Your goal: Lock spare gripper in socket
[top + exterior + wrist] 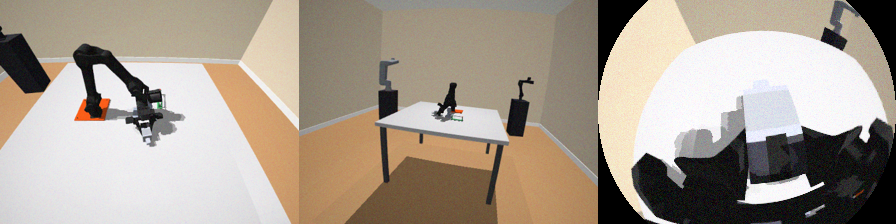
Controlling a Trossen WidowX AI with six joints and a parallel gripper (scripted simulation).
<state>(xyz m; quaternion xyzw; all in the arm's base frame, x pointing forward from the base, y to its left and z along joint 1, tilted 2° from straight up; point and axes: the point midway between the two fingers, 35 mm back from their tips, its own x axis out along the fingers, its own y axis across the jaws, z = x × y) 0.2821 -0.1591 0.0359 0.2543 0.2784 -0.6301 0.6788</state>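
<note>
- The arm point(101, 63) stands on an orange base plate point(92, 109) left of centre in the top view and reaches down toward the centre of the white desk point(178, 166).
- The end effector point(144, 122) is lowered over the spare gripper point(146, 133) — a small grey-and-white block lying on the desk just below centre of the top view.
- End effector state: the fingers stand about half closed, one on either side of the dark rear part of the spare gripper; they are closed on it.
- In the wrist view the spare gripper point(767, 125) fills the centre of the frame, its pale body pointing toward the top, with a dark finger point(827, 156) at its right side and another at its left.
- A small frame with green parts sits just right of the wrist, slightly above centre in the top view, partly hidden by the arm. The lock pin cannot be made out.
- In the exterior view a green-edged frame shows on the desk, just right of the arm point(449, 99) and below the orange plate.
- A dark pedestal point(21, 63) stands at the upper left of the top view.
</note>
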